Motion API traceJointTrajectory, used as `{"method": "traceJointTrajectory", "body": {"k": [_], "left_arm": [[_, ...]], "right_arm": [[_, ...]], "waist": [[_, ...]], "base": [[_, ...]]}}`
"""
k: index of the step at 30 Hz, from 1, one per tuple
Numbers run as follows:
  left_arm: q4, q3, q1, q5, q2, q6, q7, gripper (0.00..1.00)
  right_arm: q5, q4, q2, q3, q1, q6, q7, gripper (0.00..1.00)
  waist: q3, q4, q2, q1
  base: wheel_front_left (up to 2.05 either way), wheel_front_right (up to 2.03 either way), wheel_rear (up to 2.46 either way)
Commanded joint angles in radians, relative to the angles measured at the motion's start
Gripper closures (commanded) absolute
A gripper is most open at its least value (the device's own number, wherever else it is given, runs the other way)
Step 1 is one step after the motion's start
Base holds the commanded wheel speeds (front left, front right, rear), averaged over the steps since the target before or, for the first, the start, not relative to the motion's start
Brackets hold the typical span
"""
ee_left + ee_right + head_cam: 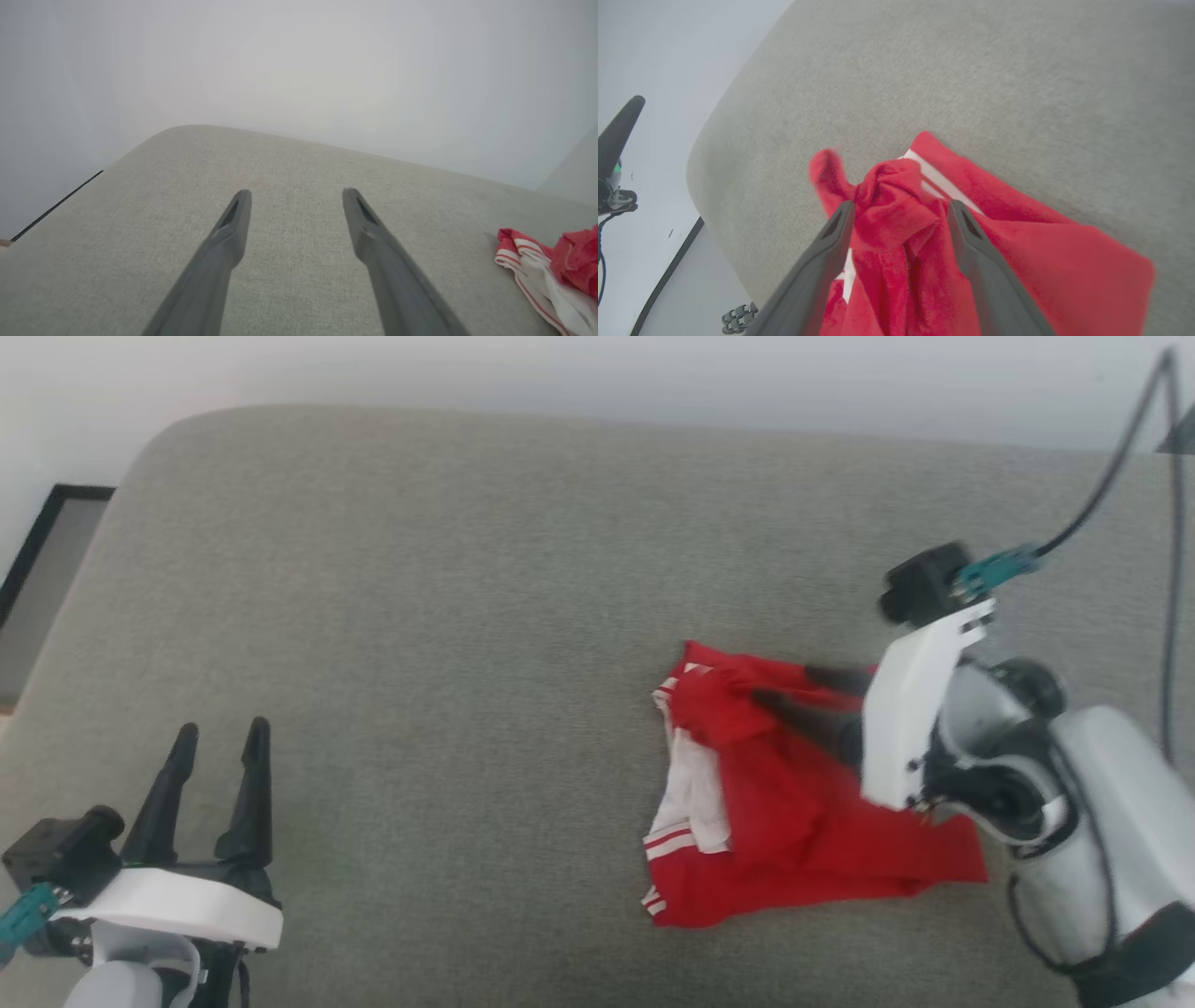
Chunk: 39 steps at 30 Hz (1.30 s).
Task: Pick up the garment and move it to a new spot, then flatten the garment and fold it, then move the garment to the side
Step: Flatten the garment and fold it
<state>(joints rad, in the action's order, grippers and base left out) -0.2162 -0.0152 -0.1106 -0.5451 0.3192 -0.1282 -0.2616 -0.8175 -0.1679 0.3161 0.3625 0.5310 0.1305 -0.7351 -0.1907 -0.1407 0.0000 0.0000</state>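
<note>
1 garment (pixel 803 821), a red shirt with white sleeve cloth and red-white striped trim, lies crumpled on the right part of the grey upholstered surface (pixel 467 616). It is well apart from the left gripper (pixel 224 728), whose fingers are spread over bare fabric. The right gripper (pixel 900 205) is above the heap, its 2 fingers standing apart with a raised bunch of red cloth in view between them (not pinched, as far as the wrist view tells). The shirt looks light, soft and limp, likely to sag and drag rather than slide. A hem corner or shoulder seam would give a better hold than the bunched middle. No lettering, brand or label can be read.
</note>
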Motion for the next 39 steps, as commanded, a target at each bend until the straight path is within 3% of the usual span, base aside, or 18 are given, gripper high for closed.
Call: {"method": "traceJointTrajectory", "body": {"k": [1, 11, 18, 28, 39], "left_arm": [[0.004, -0.006, 0.006, 0.006, 0.005, -0.002, -0.004, 0.0], [0.025, -0.046, 0.046, 0.018, 0.015, -0.002, -0.004, 0.0], [0.04, -0.071, 0.074, 0.025, 0.028, -0.002, -0.004, 0.0], [0.044, -0.099, 0.118, 0.035, 0.036, -0.002, -0.004, 0.0], [0.044, -0.132, 0.172, 0.058, 0.028, -0.002, -0.004, 0.0]], "right_arm": [[0.004, 0.005, 0.01, -0.005, 0.009, 0.0, 0.013, 0.0], [0.007, 0.053, 0.096, -0.146, -0.067, 0.0, 0.136, 0.0], [0.035, 0.071, 0.143, -0.225, -0.137, 0.0, 0.32, 0.0], [0.094, -0.013, 0.204, -0.22, -0.256, 0.0, 0.629, 0.0], [0.078, -0.094, 0.22, -0.194, -0.351, 0.0, 0.799, 0.0]], "waist": [[0.006, 0.017, 0.0, 0.0], [0.034, 0.106, 0.0, 0.0], [0.051, 0.159, 0.0, 0.0], [0.094, 0.203, 0.0, 0.0], [0.151, 0.212, 0.0, 0.0]], "base": [[0.0, 0.0, 0.0], [0.0, 0.0, 0.0], [0.0, 0.0, 0.0], [0.0, 0.0, 0.0], [0.0, 0.0, 0.0]]}}
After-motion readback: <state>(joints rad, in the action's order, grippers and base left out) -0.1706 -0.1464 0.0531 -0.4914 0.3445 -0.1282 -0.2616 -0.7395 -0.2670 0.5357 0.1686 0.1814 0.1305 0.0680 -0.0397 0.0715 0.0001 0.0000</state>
